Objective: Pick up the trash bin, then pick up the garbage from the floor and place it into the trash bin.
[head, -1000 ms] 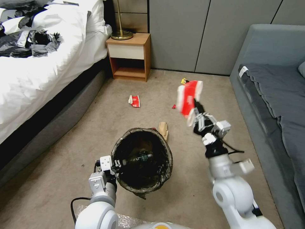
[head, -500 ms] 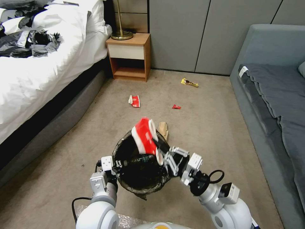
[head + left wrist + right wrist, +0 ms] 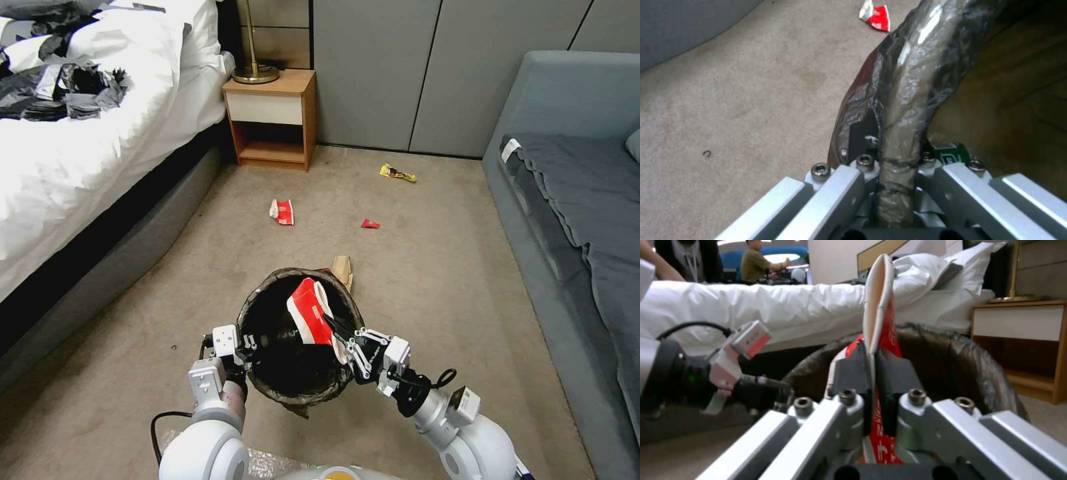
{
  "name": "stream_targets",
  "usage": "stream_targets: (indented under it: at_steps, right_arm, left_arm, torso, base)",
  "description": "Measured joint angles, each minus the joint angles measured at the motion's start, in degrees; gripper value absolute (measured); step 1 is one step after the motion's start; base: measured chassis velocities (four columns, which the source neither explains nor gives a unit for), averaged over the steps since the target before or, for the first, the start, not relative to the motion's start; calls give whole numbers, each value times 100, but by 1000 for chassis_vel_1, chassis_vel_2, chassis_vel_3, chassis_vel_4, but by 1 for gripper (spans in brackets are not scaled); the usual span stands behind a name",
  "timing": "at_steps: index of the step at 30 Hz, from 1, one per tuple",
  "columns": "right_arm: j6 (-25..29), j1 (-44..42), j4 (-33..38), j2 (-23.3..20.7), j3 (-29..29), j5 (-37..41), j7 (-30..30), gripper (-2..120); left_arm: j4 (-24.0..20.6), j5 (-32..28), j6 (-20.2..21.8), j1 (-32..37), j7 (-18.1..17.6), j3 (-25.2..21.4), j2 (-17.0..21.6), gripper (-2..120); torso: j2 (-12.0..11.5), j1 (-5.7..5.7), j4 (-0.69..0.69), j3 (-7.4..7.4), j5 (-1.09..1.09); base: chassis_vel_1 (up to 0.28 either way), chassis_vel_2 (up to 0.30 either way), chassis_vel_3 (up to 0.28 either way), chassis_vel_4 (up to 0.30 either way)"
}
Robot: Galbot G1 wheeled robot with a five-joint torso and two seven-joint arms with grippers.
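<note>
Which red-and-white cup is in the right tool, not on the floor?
The flattened cup over the trash bin, pinched in the right tool. The other crushed cup lies on the carpet near the nightstand.

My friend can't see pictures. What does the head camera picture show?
The right gripper holds a crushed red-and-white cup over the trash bin, whose rim the left gripper grips. Another cup, a paper bag and wrappers lie on the carpet between a bed and a sofa.
</note>
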Motion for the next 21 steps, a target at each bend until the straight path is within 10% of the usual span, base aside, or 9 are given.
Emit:
stream_targets:
  at_steps: [21]
  right_arm:
    - [34, 7, 59, 107, -20, -184, 19, 81]
  left_arm:
    - [0, 23, 5, 9, 2, 31, -30, 0]
  torso:
    - [0, 0, 0, 0, 0]
  base:
    - [0, 0, 0, 0]
